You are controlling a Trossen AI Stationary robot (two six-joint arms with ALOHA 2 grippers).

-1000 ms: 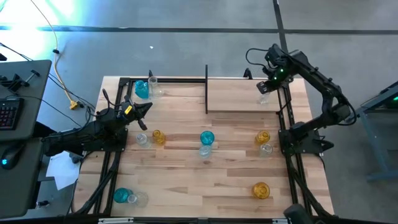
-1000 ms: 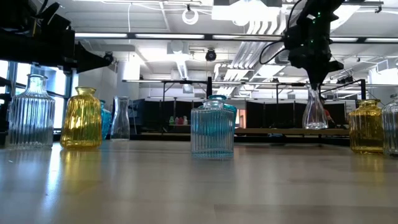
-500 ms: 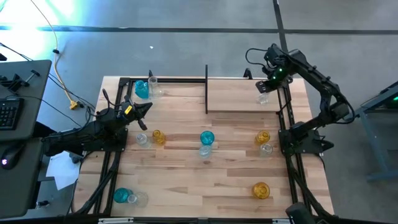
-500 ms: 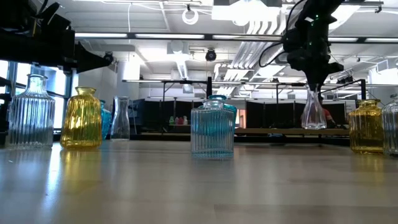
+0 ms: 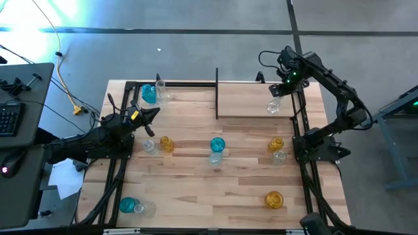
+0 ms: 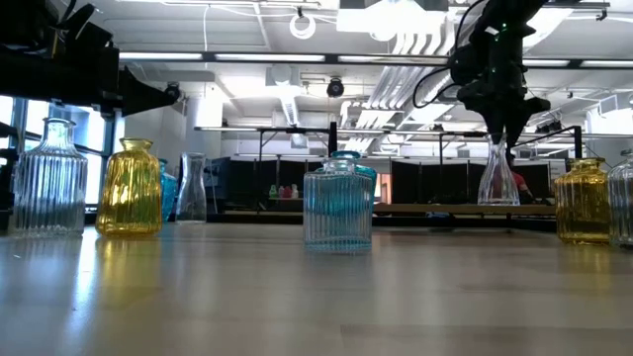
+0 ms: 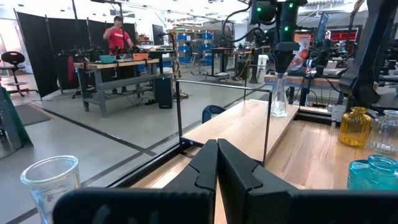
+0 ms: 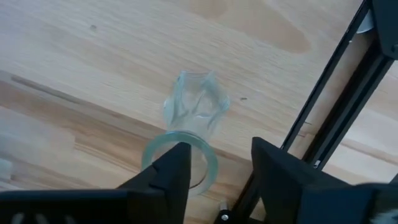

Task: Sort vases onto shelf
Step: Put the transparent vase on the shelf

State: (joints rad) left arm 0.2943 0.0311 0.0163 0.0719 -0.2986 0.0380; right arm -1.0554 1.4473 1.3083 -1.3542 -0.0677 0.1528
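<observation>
Over at the upper right of the high view, the right gripper (image 5: 277,98) hung above the shelf (image 5: 251,101), its jaws spread a little to either side of the neck of a clear vase (image 5: 273,106) that stood on the board near the right end posts. From the right wrist view the rim of that clear vase (image 8: 180,163) sat between the two dark fingers (image 8: 171,171), with a gap showing on the one side; whether the other finger touched the glass I could not tell. The low view showed the same vase upright (image 6: 497,178) under the gripper (image 6: 502,127).

The left gripper (image 5: 149,117) waited at the left of the tabletop (image 5: 215,189), jaws pressed together.

The rest of the vases stood apart on the tabletop: a teal vase (image 5: 149,94) and a clear one at the upper left, a teal-and-clear pair at centre (image 5: 217,145), amber ones at the right (image 5: 275,143) and lower right (image 5: 273,199), more at the lower left.

These looked like thin, stiff glass, light and slick, likely to tip from the narrow top and to crack if knocked. I would judge the neck just under the rim the safest hold, squeezed gently.

Clear glass was hard to pick out against the pale wood from above, and the shelf's far edge blurred into the room clutter in the low view.
</observation>
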